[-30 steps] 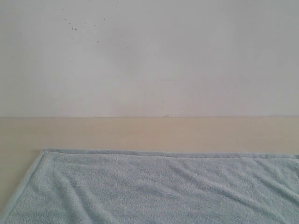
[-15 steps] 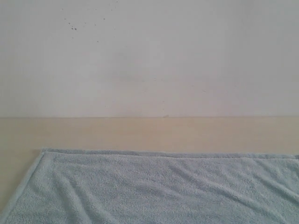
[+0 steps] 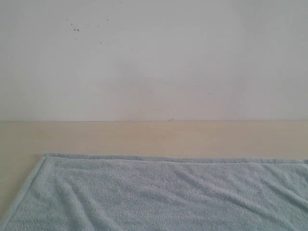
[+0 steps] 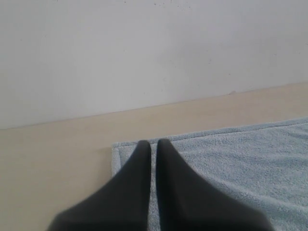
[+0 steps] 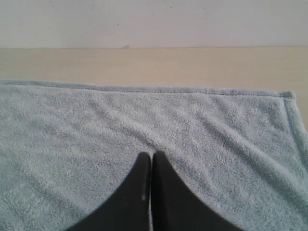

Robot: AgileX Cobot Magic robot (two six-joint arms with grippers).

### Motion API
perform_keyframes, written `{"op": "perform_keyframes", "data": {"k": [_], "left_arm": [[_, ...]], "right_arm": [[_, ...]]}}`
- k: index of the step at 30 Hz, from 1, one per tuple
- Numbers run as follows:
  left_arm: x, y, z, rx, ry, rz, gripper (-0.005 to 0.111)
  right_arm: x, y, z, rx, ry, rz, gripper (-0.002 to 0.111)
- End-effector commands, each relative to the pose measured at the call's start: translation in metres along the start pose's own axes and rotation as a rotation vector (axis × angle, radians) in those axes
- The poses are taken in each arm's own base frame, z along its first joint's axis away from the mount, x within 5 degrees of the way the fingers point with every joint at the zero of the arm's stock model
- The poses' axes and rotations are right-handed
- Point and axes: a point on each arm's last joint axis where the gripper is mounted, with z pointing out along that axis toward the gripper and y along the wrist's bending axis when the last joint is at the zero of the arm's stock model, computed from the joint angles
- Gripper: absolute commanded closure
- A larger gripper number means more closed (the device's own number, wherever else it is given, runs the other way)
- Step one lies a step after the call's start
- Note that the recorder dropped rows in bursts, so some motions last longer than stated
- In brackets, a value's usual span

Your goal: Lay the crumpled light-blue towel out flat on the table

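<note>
The smooth, pale beige wooden counter (image 3: 19, 139) shows as a strip on the left. Beside it lies the pale light-blue fluffy terry-cloth towel (image 3: 159, 192), opened out on the wood, with its far-left corner squared and its stitched far hem running straight across. Shallow ripples slant over the pile. In the left wrist view, the dark left pincer (image 4: 153, 144) is closed, with only a thin slit between its fingers and nothing seen in it. Its tips lie over that far-left corner, though I cannot tell if they touch it. The dark right pincer (image 5: 151, 156) is likewise closed on nothing, over the towel's broad middle and well inside its far-right corner. A plain white wall (image 3: 154, 62) rises behind the counter.
</note>
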Motion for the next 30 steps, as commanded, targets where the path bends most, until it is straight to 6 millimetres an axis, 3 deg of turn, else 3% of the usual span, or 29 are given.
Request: {"op": "perform_keyframes", "data": {"k": [1, 11, 17, 30], "left_arm": [[0.001, 0.000, 0.000, 0.005, 0.007, -0.008, 0.103], [0.001, 0.000, 0.000, 0.005, 0.007, -0.008, 0.103], [0.001, 0.000, 0.000, 0.001, 0.005, -0.008, 0.103], [0.000, 0.000, -0.001, 0.000, -0.006, -0.007, 0.103]], "right_arm": [[0.000, 0.000, 0.001, -0.005, -0.010, 0.071, 0.108], [0.006, -0.001, 0.000, 0.011, 0.055, 0.071, 0.108], [0.015, -0.011, -0.023, 0.155, -0.004, 0.041, 0.108], [0.014, -0.013, -0.024, 0.196, -0.010, 0.013, 0.108]]}}
